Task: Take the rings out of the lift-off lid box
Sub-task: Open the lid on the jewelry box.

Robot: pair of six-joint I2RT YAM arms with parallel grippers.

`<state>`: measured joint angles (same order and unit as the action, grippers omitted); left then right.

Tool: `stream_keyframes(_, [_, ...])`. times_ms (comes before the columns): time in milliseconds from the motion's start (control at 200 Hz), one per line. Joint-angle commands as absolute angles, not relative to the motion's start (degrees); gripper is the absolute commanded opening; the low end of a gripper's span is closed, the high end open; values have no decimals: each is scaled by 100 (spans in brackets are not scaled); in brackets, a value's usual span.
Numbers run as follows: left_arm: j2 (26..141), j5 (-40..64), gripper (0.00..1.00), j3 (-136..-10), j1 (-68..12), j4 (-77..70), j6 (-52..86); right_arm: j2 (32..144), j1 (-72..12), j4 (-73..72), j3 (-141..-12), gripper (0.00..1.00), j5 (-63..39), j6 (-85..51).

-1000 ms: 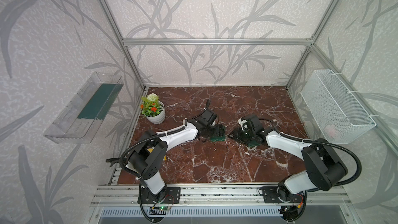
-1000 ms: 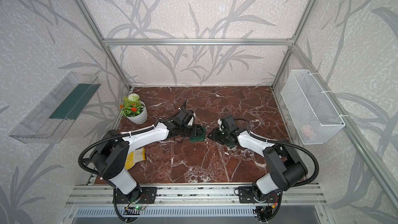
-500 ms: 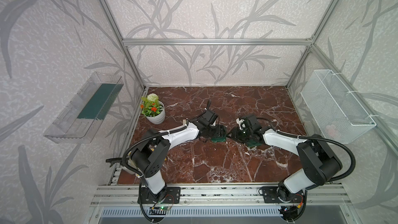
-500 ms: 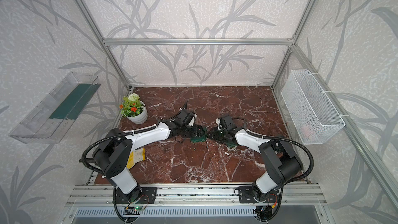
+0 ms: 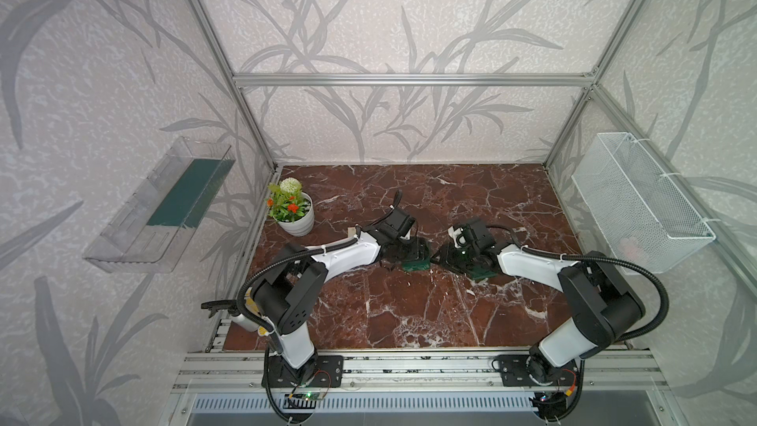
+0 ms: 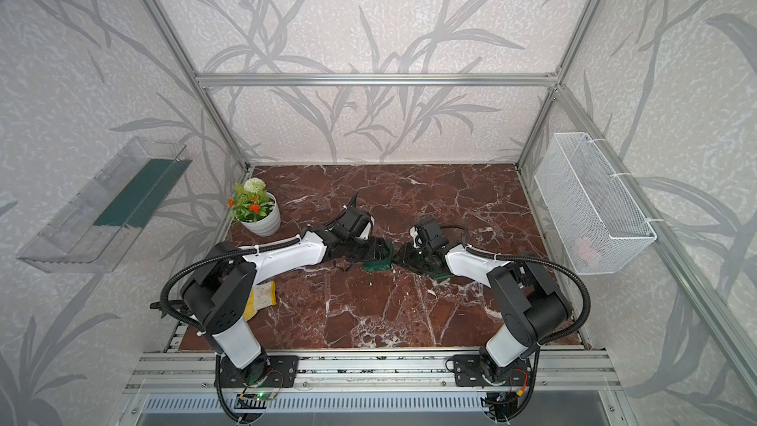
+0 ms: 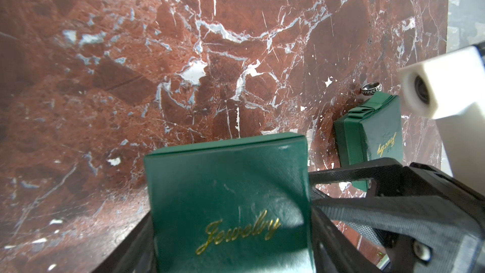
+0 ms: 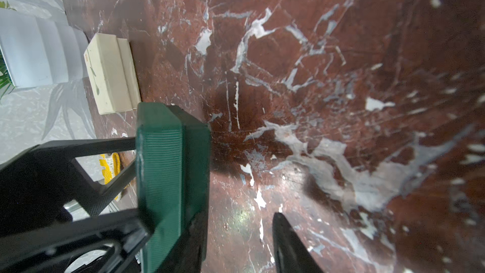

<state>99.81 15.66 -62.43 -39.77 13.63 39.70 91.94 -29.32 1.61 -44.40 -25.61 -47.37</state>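
— What's nearest us?

— A yellow cloth [image 6: 262,299] by the left arm's base, out of the way. Past it, the left gripper [image 7: 228,227] has its fingers part-way closed, pinching a green box [image 7: 225,174] by two sides. The right gripper [image 8: 240,223] is next to it. Its fingers are apart with only bare table [image 7: 131,74] between them, and one finger is right up against the box.

— What worries you?

— If that finger shoves, I reckon the box could twist out of the pinch. I can't see its opening, so I can't tell if a ring is inside. If there is, it could drop and roll across that smooth marble.

— Is any ring out?

— One ring [image 7: 370,89] lies on the table, just beside the green lid [image 7: 372,127] with the bow. A nudge to the lid might send it rolling.

— And the other containers?

— Farther back a cream box [image 8: 110,74] looks closed, so its contents are hidden. It sits near a white flowerpot [image 5: 301,219] holding flowers. On the right wall a wire basket [image 5: 639,198] has something pale pink [image 5: 631,244] in it. On the left wall there's a clear tray [image 5: 135,239] with a green liner [image 5: 188,190], and I can't make out anything else in it.
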Motion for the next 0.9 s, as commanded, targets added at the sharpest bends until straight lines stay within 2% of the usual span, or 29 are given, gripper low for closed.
stream_keyframes(0, [9997, 1870, 69, -6460, -4008, 979, 4133, 9272, -3003, 45, -4591, 44, -2733, -4729])
stream_keyframes(895, [9528, 2070, 67, -6370, -3983, 631, 4177, 9316, -3365, 413, -4588, 43, -2256, -4572])
